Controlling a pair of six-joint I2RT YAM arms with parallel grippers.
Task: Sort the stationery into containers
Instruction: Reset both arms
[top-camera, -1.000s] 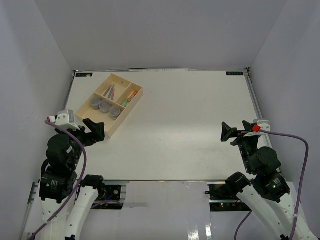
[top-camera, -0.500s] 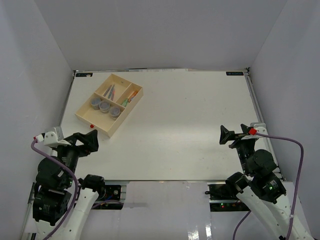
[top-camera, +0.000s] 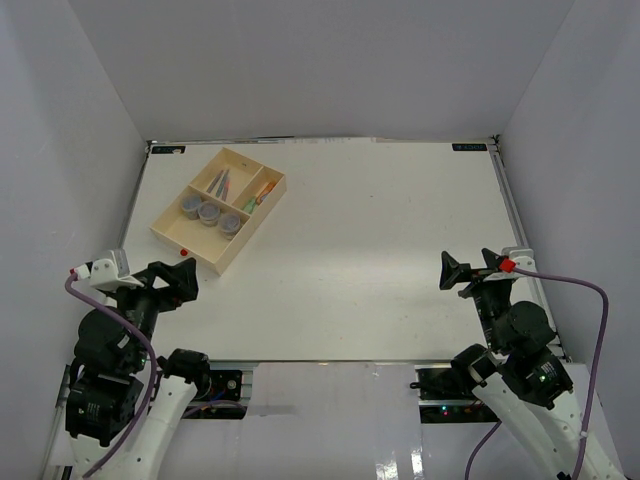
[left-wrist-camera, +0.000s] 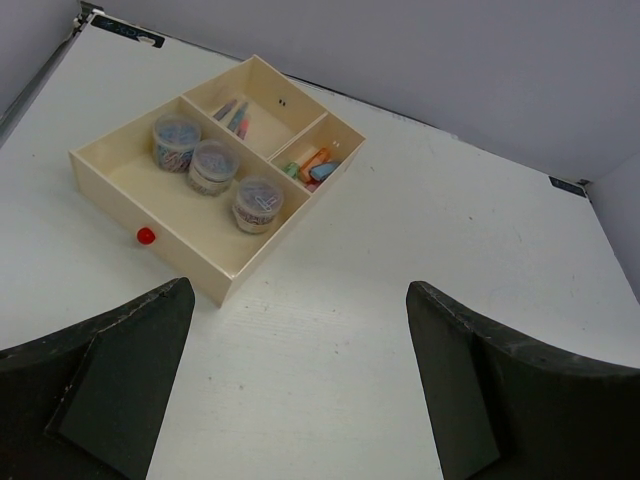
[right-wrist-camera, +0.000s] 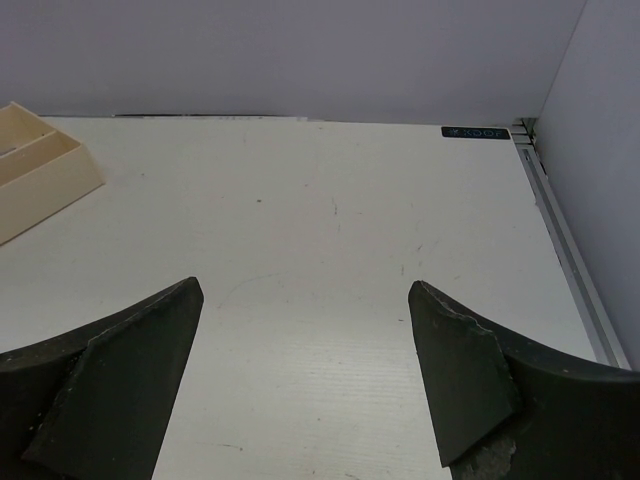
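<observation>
Cream-yellow and low-walled, the rectangular divided tray (left-wrist-camera: 190, 265) sits on the white table (top-camera: 380, 230), and it is the landmark for everything here. The left gripper (left-wrist-camera: 298, 300) hangs just short of the tray's near wall, jaws spread as wide as they go, nothing between them, touching nothing. The right gripper (right-wrist-camera: 305, 290) is well off to the right of the tray, jaws also wide apart and holding nothing.

Inside the tray, three small round greyish jars (left-wrist-camera: 212, 165) stand in a row in the long compartment. The thin pens (left-wrist-camera: 232, 115) lie in the far compartment, and the short chunky markers (left-wrist-camera: 312, 168) fill the small one beside it. A small red knob (left-wrist-camera: 146, 236) sticks out of the tray's near wall.

From above, the pens and markers are small but can be told apart by colour. What fills the jars is hard to make out. The right wrist view catches only a corner of the tray, cut off at its left edge.

Against a second ago, the left gripper has pulled back from the tray's near corner. The right gripper has barely shifted, and the tray's contents lie as they did.
</observation>
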